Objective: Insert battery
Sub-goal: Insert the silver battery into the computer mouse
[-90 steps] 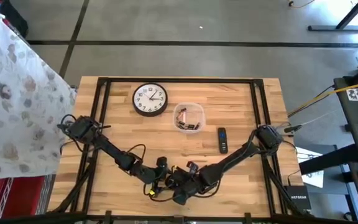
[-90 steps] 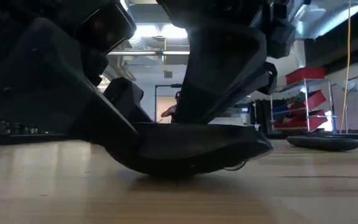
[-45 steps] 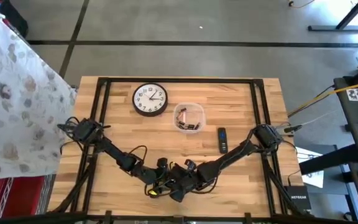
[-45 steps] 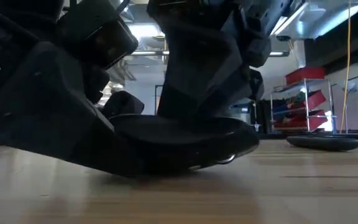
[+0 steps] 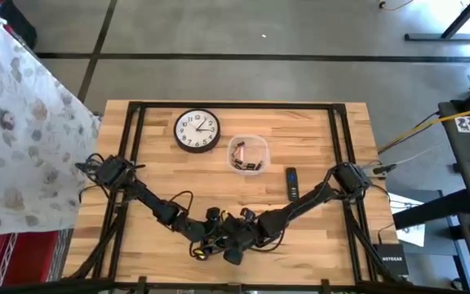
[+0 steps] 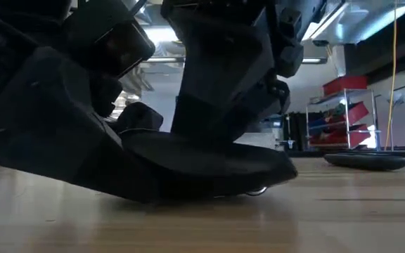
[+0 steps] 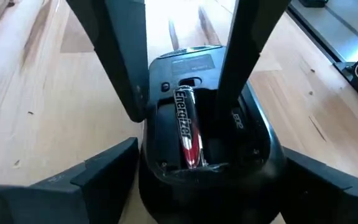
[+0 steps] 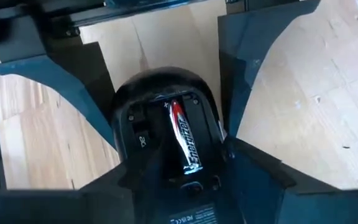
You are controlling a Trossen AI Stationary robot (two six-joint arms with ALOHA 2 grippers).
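High view: both grippers are met at the table's near edge, the left gripper (image 5: 212, 238) beside the right gripper (image 5: 233, 245). Left wrist view: a black mouse (image 7: 204, 155) is clasped, a battery (image 7: 187, 127) lying in its bay. Right wrist view: spread fingers (image 8: 253, 56) flank the mouse.

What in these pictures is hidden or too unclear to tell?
- High view: the black device lies under both arms; the battery is not visible there.
- Low view: dark arm parts fill the picture; the device's open top is unseen.
- Wrist views: whether the battery is fully seated is unclear.
- High view: the contents of the clear container and the clock's time are too small.
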